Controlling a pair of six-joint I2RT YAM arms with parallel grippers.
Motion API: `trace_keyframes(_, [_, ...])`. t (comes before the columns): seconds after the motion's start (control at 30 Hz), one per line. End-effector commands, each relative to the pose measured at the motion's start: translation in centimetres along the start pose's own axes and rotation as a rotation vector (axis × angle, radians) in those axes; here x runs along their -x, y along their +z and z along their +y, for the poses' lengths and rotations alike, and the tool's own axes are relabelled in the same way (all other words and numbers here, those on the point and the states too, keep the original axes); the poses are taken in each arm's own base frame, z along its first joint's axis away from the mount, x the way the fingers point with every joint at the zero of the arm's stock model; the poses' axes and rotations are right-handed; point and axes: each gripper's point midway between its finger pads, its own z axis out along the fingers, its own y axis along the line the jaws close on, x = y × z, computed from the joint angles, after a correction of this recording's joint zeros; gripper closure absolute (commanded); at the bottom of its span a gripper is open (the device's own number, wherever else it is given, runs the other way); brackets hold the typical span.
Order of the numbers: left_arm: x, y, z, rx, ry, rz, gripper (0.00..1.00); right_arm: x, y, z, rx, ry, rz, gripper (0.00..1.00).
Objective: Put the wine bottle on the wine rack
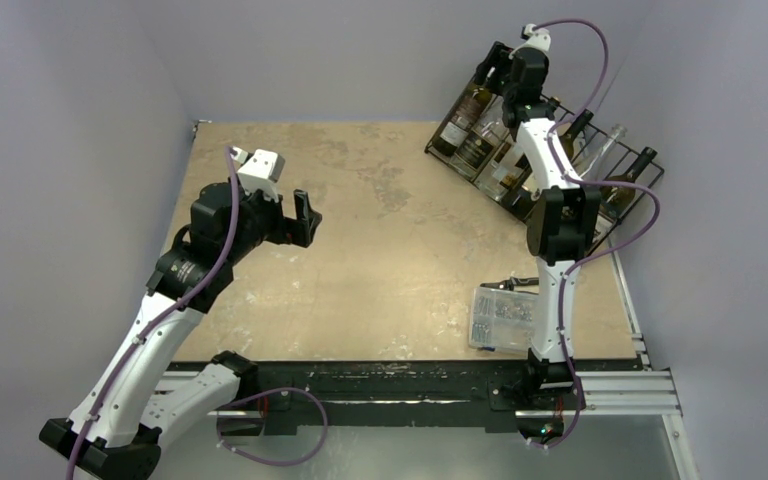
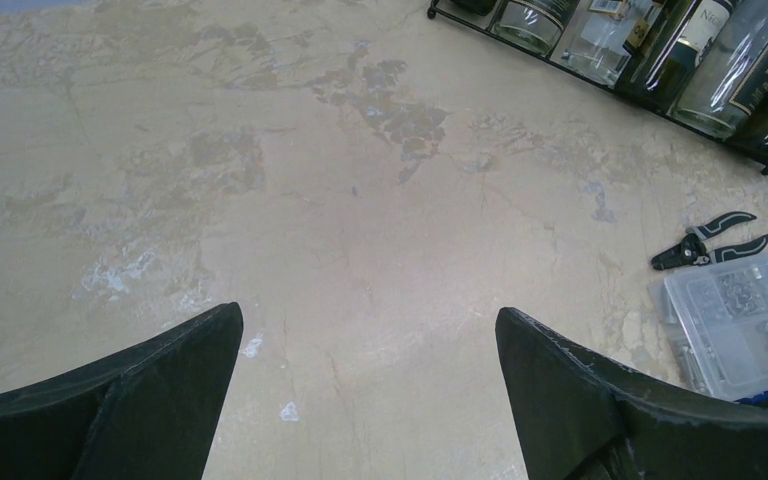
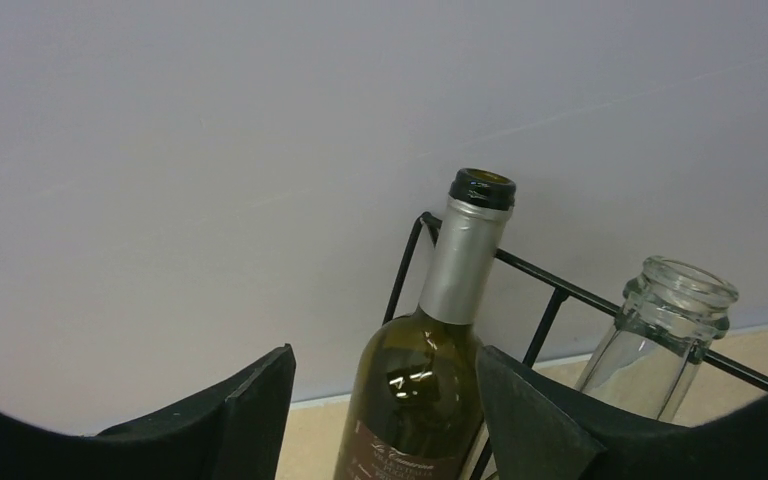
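The black wire wine rack (image 1: 657,172) stands at the far right corner against the wall and holds several bottles lying in its slots. My right gripper (image 1: 495,70) is over the rack's far left end. In the right wrist view its jaws (image 3: 385,355) are open around a dark green wine bottle (image 3: 420,390) with a silver neck foil. There is a gap between the bottle and the left finger (image 3: 250,400), and the bottle rests against the rack wire (image 3: 560,295). This bottle also shows in the top view (image 1: 465,115). My left gripper (image 1: 308,215) is open and empty above the table's left side (image 2: 370,315).
A clear empty bottle (image 3: 660,340) lies in the slot beside the green one. A clear plastic parts box (image 1: 505,318) and black pliers (image 2: 710,240) lie at the near right by the right arm's base. Walls close in on three sides.
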Motion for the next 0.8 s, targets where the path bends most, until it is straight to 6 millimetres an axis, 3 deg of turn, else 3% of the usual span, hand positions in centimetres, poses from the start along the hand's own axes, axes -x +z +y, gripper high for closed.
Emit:
trace_keyframes(0.0, [2.2,-0.6,-0.4,-0.016,-0.007,-0.062,0.02,3.4,0.1,0.4,-0.005,-0.016,-0.095,0.28])
trace_keyframes(0.23, [2.3,-0.7,-0.4,-0.016,-0.007,-0.063,0.02,4.1,-1.1,0.0,-0.041,-0.001,-0.081,0.25])
trace_keyframes(0.4, [2.2,-0.6,-0.5,-0.023,-0.011,-0.058,0.02,4.4,-3.3,1.5,-0.007,0.059,-0.052,0.22])
trace_keyframes(0.53, [2.1,-0.5,-0.7,-0.033,-0.017,-0.056,0.02,3.6,-5.7,2.9,0.008,0.069,-0.01,0.19])
trace_keyframes(0.77, [2.2,-0.6,-0.9,-0.042,-0.022,-0.057,0.02,2.0,-12.3,6.6,0.073,0.057,0.052,0.13])
